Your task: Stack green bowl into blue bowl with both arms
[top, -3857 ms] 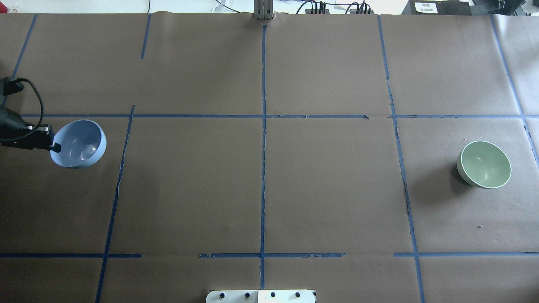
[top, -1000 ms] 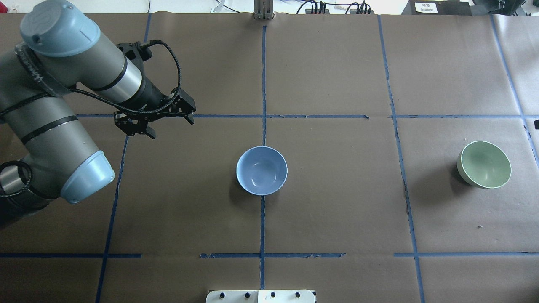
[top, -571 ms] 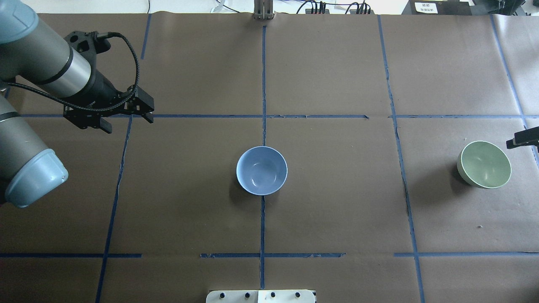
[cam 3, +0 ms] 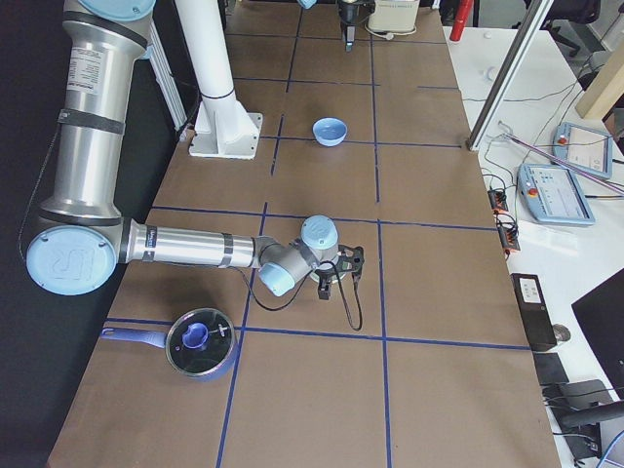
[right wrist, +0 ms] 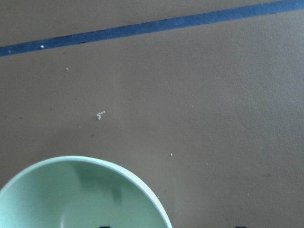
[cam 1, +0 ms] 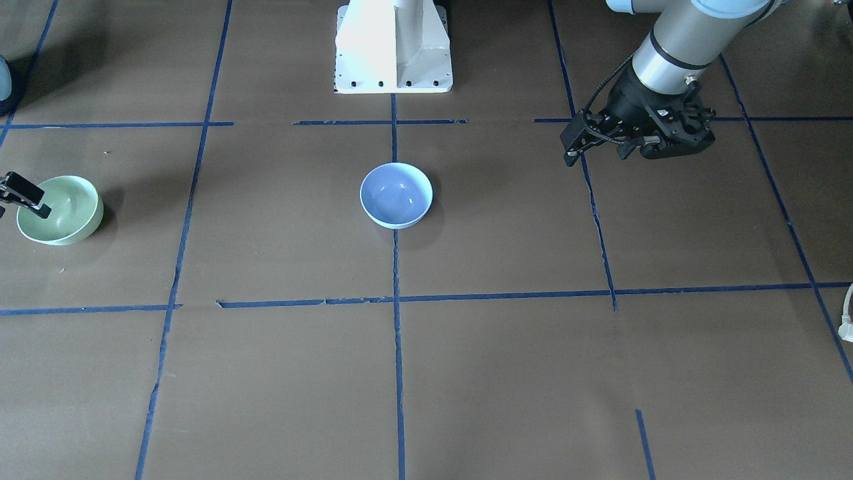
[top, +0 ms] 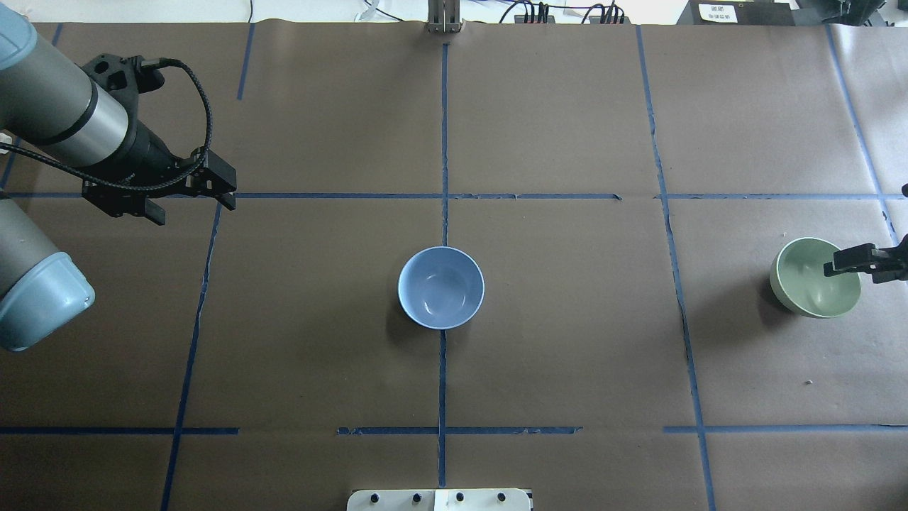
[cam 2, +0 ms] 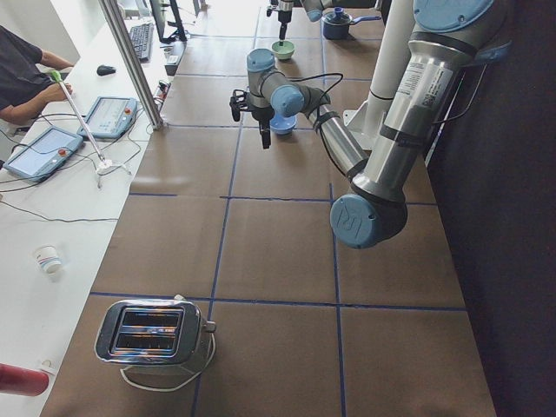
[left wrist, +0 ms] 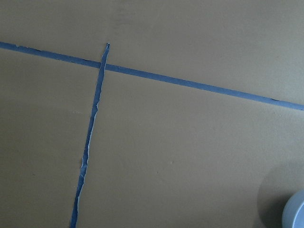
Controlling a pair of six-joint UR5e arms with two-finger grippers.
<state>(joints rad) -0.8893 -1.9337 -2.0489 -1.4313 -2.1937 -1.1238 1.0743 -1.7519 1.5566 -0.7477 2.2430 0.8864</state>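
Observation:
The blue bowl (top: 441, 287) stands upright alone at the table's centre; it also shows in the front view (cam 1: 396, 195). The green bowl (top: 805, 287) stands at the far right, also in the front view (cam 1: 63, 217) and the right wrist view (right wrist: 80, 194). My left gripper (top: 193, 209) is open and empty, well left of the blue bowl and above the table. My right gripper (top: 862, 264) is open at the green bowl's right rim, with one finger (top: 848, 260) over its inside. In the right wrist view the two fingertips stand apart either side of the rim.
The white robot base (cam 1: 393, 47) is at the near middle edge. A toaster (cam 2: 152, 334) stands at the left end of the table. A lidded blue pot (cam 3: 200, 343) stands at the right end. An operator (cam 2: 22, 78) and tablets are beyond the far edge.
The left gripper let go of the blue bowl at the centre and drew back to the left. The right gripper came in from the right edge and reached the green bowl's rim.

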